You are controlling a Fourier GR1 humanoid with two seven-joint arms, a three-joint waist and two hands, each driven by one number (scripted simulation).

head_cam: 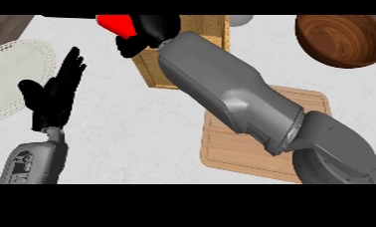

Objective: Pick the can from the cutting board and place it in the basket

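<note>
My right hand [150, 29] reaches far across the counter, its fingers curled round a red can [116, 24] at the top of the view. The can hangs above the left rim of a wooden basket [150, 71], whose inside my grey right forearm mostly hides. The wooden cutting board [235, 154] lies lower right, partly under that forearm, with nothing showing on its bare part. My left hand [55, 91] rests open at the left, fingers up.
A dark wooden bowl [339, 39] sits at the upper right. A pale round plate [18, 74] lies at the left edge. A grey object [242, 20] peeks out behind the basket at the top.
</note>
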